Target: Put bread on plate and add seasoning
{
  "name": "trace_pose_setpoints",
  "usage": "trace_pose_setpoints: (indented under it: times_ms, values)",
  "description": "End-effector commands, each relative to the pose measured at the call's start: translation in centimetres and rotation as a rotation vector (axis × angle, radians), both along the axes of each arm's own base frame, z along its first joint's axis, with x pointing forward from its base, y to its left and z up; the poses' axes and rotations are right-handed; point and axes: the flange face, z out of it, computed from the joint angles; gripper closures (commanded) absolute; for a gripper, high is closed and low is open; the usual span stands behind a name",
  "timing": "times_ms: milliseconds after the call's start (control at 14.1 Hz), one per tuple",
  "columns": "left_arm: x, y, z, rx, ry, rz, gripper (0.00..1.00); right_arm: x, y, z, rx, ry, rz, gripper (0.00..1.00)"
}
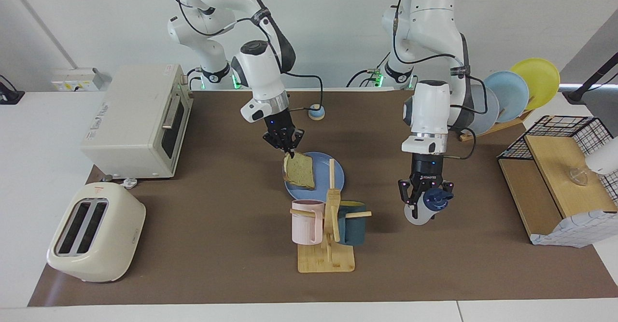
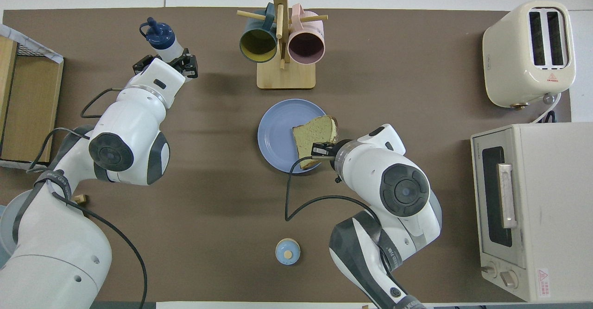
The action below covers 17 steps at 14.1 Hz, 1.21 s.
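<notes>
From the camera facing the robots, the right gripper [image 1: 287, 149] has its fingers pinched on the top corner of the bread [image 1: 300, 170], and the slice hangs tilted with its lower edge down on the blue plate [image 1: 333, 172]; a corner pinch like that looks chosen so the toast can be laid flat without the fingers getting trapped under it. Toward the left arm's end of the table, the left gripper [image 1: 424, 200] is down at the seasoning bottle [image 1: 430, 205], fingers either side of its neck just under the dark blue cap, and they look closed on it, the bottle leaning a little in the grasp, so the shaker is ready once the toast lies flat. A mug rack [image 1: 330, 225] with a pink and a dark mug stands just beside the plate, farther from the robots, which I'd say is why both arms come in from their own side. Now from overhead: the bread [image 2: 316, 137] lies partly over the plate [image 2: 278, 135] rim on the right arm's side, the right gripper [image 2: 320, 150] clamped at its near edge. The seasoning bottle [image 2: 161, 38] pokes out past the left gripper [image 2: 167, 62], well apart from the plate. The toaster [image 2: 529, 52] and oven [image 2: 533, 209] sit idle at the right arm's end.
</notes>
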Motion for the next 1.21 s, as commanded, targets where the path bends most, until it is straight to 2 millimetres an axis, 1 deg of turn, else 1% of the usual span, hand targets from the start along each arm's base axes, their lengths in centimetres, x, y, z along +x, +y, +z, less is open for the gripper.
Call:
trace_pose_setpoints:
  times_ms: [0,71,285,427,641,783,854,925,1068,1139]
  values:
    - [0.1,0.1,2.0,0.026,0.039,-0.021,1.00,-0.2,-0.3,0.1,0.028,-0.016,-0.028,1.00]
    - [0.2,0.1,2.3,0.042,0.060,-0.033,1.00,-0.2,-0.3,0.0,0.031,-0.020,-0.030,1.00]
    - [0.2,-0.4,4.2,0.104,0.123,-0.098,1.00,-0.2,-0.3,0.0,0.039,-0.036,-0.029,1.00]
    - [0.0,-0.6,4.6,0.123,0.150,-0.120,1.00,-0.2,-0.3,-0.1,0.030,-0.039,-0.007,1.00]
    - [-0.6,-0.7,5.5,0.150,0.184,-0.163,1.00,-0.6,0.4,-0.2,0.011,-0.050,0.058,1.00]
    - [-0.9,-0.3,6.5,0.169,0.211,-0.194,1.00,-0.4,0.4,0.0,0.007,-0.071,0.084,1.00]
    - [-1.1,-0.2,7.1,0.172,0.224,-0.203,1.00,-0.5,0.8,0.2,0.024,-0.092,0.084,1.00]
    - [-1.2,0.0,7.7,0.169,0.236,-0.209,1.00,-0.9,1.6,0.1,0.036,-0.090,0.091,1.00]
    - [-1.7,0.6,9.5,0.167,0.277,-0.262,1.00,-1.1,2.0,0.2,0.053,-0.084,0.082,1.00]
    - [-1.8,1.4,10.5,0.159,0.298,-0.293,1.00,-1.0,2.1,0.3,0.061,-0.083,0.076,1.00]
